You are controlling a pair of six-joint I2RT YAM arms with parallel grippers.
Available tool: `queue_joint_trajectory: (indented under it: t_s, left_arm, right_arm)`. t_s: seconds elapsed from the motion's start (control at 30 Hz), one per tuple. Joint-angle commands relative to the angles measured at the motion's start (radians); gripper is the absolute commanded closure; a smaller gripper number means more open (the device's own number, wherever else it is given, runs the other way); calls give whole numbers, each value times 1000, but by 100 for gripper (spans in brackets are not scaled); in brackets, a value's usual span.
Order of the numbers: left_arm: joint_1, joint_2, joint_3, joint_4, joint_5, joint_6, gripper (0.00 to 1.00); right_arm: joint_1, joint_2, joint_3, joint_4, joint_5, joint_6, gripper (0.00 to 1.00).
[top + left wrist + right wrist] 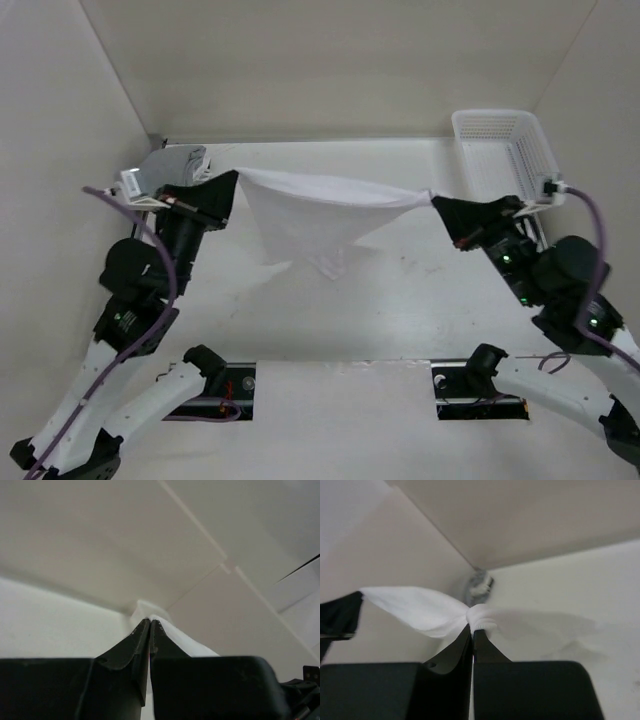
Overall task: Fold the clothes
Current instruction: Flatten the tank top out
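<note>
Aloft, spread wide | left gripper (236, 177) clamps clothes (310, 215) | right gripper (435, 198) clamps opposite edge

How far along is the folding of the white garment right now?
Done: the left gripper and right gripper are each shut on an end of the thin white fabric garment. In hand: it hangs stretched between them above the white table. Left: no fold shows yet; laying it down and folding remain.

White table (400, 310), grey bundle (178, 163) far left, basket (490, 117) far right.
</note>
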Motion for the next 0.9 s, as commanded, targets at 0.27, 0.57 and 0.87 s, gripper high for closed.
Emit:
queue_joint_trajectory:
  t_s: [0.27, 0.57, 0.87]
  left_arm:
    - [19, 68, 130, 61, -75, 74, 100]
    - [298, 462, 143, 202, 91, -87, 100]
    - [492, 872, 695, 117, 353, -180, 100]
  right_arm:
    - [363, 78, 289, 52, 278, -233, 98]
    - [-292, 417, 237, 221, -335, 28, 99]
    - [-489, 938, 932, 120, -572, 94, 99]
